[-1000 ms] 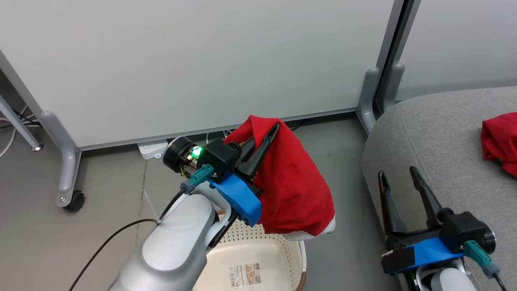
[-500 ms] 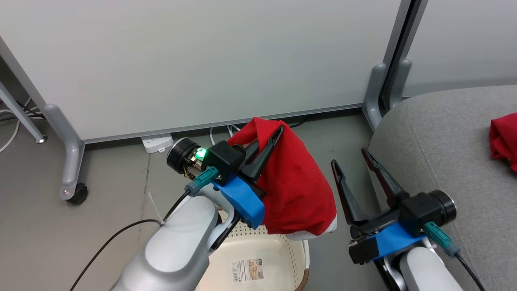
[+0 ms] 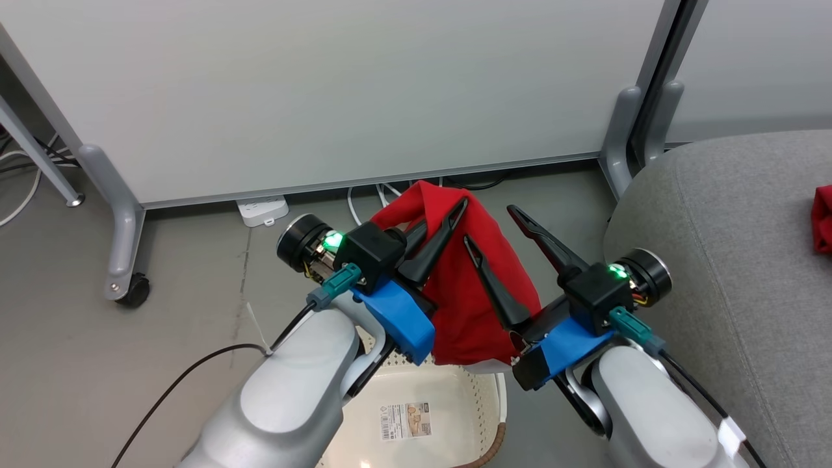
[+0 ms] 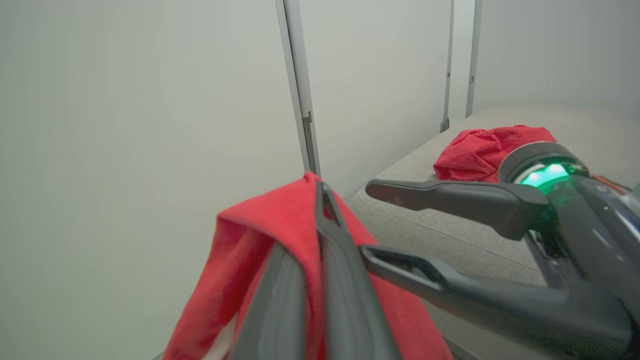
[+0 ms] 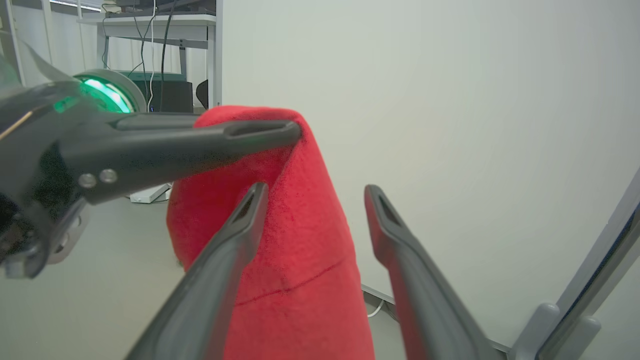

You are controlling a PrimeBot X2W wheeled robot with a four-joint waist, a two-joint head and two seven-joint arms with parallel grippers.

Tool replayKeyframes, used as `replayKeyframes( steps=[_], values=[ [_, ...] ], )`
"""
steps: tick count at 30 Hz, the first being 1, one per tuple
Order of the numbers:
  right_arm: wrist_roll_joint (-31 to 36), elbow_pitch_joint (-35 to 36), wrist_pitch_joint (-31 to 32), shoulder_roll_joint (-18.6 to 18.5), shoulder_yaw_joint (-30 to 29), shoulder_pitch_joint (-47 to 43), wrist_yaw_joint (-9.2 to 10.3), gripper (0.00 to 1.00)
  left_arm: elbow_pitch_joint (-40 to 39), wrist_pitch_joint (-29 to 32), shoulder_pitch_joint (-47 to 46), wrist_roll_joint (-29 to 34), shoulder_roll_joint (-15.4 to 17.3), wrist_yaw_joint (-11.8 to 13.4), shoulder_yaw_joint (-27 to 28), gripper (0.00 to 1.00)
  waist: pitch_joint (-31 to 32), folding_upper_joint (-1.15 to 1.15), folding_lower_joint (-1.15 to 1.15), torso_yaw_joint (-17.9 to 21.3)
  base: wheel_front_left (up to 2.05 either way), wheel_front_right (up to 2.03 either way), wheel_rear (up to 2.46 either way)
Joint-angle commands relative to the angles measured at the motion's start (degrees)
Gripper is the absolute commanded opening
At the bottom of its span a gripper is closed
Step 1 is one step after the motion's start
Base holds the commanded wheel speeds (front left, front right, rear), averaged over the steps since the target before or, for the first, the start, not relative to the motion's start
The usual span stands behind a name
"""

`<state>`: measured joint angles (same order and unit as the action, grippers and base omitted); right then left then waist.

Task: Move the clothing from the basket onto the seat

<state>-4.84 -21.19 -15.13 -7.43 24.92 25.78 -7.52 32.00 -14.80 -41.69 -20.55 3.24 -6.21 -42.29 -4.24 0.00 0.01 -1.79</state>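
Head view: the left fingers (image 3: 432, 250) are pressed together on the top fold of a red garment (image 3: 455, 292), holding it hanging clear above the basket (image 3: 482, 403), likely so it can travel without snagging the rim. The right fingers (image 3: 494, 286) stand wide apart at the cloth's right side, gripping nothing, probably to take a second hold. The seat (image 3: 728, 260) lies just to the right, another garment (image 3: 822, 218) on it.

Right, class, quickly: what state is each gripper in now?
Left gripper: shut on the bright red soft fabric garment.
Right gripper: open, close to that garment, not clamping it.
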Motion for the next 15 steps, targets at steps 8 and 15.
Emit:
replayKeyframes(
  steps=[8,15],
  values=[
    [-0.04,-9.47,-0.02,0.01,3.77,6.07,0.06,1.0,-0.54,-0.48,-1.69,-0.27,-0.03,0.14,-1.14,0.0,-0.71,0.0,-0.01,-1.12,0.0,0.0,0.0],
    [-1.07,-15.09,-0.02,0.66,6.17,9.0,0.06,1.0,-0.95,-0.41,-2.06,-0.45,-0.14,0.27,-1.73,0.0,-1.51,0.0,-0.01,-1.38,0.0,0.0,0.0]
  ],
)
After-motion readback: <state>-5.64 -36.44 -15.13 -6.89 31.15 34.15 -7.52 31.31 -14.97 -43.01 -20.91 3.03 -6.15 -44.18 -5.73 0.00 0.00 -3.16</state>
